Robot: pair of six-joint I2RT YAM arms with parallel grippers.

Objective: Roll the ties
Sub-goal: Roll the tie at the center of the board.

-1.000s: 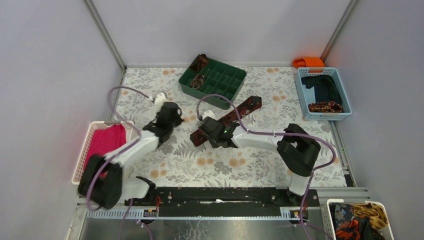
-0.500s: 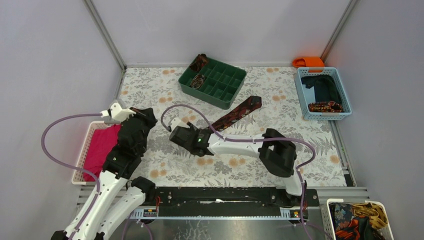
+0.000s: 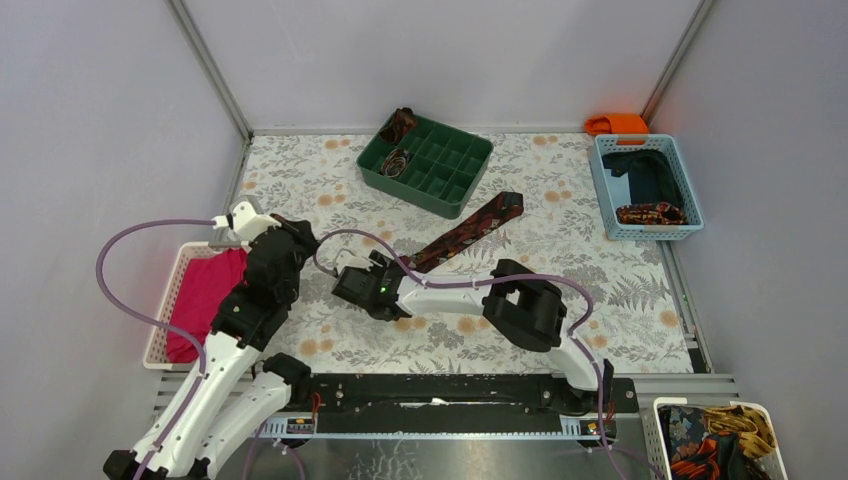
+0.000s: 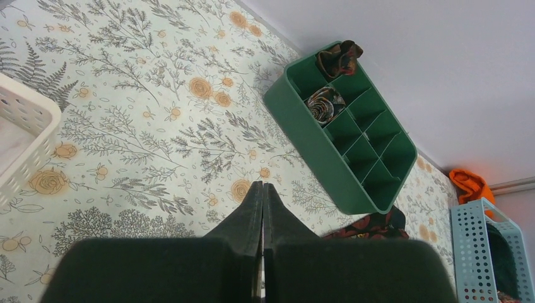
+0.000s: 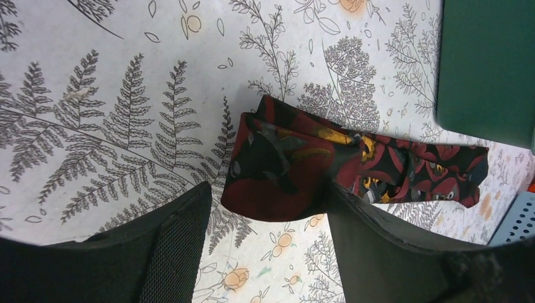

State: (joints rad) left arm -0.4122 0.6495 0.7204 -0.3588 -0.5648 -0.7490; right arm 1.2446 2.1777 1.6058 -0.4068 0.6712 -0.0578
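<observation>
One of the ties (image 3: pixel 470 227), dark maroon with red-orange patterning, lies as a long diagonal strip on the floral table. Its folded near end (image 5: pixel 284 167) rests at the mouth of my right gripper (image 5: pixel 268 191), which is open with the cloth lying loose between the fingertips. From above, the right gripper (image 3: pixel 368 272) covers that end. My left gripper (image 4: pixel 262 186) is shut on nothing and hovers over the table near the white basket; from above it (image 3: pixel 298 238) sits left of the right gripper. Two coiled ties (image 3: pixel 397 160) (image 3: pixel 400 123) sit in the green tray (image 3: pixel 455 185).
A white basket (image 3: pixel 165 300) with pink-red cloth (image 3: pixel 205 290) stands at the left. At the right is a blue basket (image 3: pixel 600 190) with navy cloth and a patterned tie (image 3: pixel 650 213). Orange cloth (image 3: pixel 617 123) lies behind it. A bin of fabrics (image 3: pixel 715 440) sits at the near right corner.
My right gripper has opened, let go of the tie's folded end and shifted left. The left arm has swung back towards the white basket and stayed shut.
</observation>
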